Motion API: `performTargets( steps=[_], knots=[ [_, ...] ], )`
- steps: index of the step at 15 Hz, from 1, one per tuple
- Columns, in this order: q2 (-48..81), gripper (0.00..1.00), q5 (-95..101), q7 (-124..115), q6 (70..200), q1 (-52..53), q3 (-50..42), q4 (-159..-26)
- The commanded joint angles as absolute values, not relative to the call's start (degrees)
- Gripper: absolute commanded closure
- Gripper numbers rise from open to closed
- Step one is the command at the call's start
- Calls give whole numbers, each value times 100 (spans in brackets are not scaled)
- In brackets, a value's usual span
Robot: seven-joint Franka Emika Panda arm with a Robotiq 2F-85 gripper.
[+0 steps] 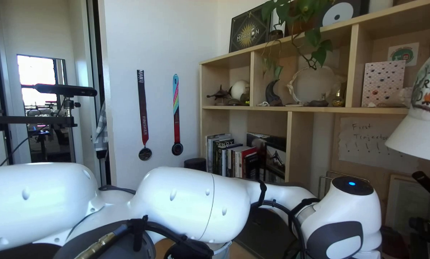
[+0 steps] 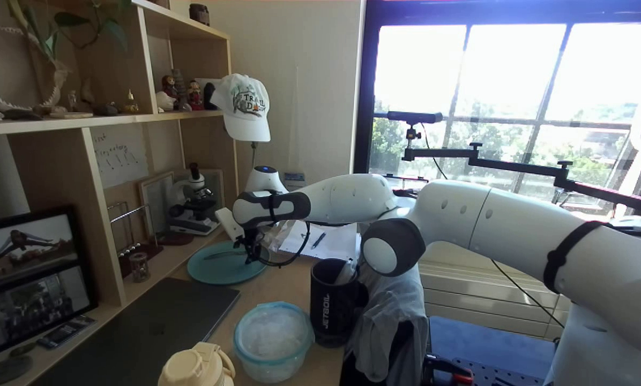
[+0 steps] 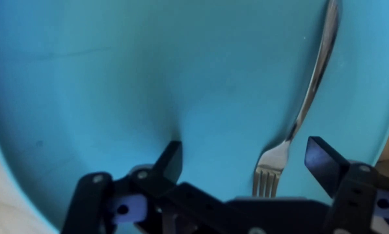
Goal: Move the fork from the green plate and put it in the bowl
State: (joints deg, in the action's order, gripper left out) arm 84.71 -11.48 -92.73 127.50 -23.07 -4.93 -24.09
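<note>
My pincer has a faint sheen; my arm's shell looks smooth and glossy. The fork is shiny metal, the green plate smooth and satiny like plastic, the bowl translucent, the table wooden, the cloth matt and creased.

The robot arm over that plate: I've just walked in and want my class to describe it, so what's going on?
A white robot arm has its open gripper over the teal plate. In the wrist view, the fork lies on the plate, its head seen between the parted jaws, not gripped. The bowl it is meant for stands apart from the plate.
</note>
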Motion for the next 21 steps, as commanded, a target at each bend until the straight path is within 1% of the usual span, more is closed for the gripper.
performTargets(
  steps=[1, 6, 12, 16, 21],
  knots=[
    [8473, 0, -1106, -9382, 12954, -2214, -535, -2538],
    [8472, 0, -945, -9500, 12651, -2218, -542, -2391],
    [8454, 0, -761, -9455, 11416, -2221, -552, -2272],
    [8432, 0, -709, -9458, 10867, -2251, -531, -2286],
    [8434, 0, -751, -9484, 10898, -2293, -467, -2264]
  ],
)
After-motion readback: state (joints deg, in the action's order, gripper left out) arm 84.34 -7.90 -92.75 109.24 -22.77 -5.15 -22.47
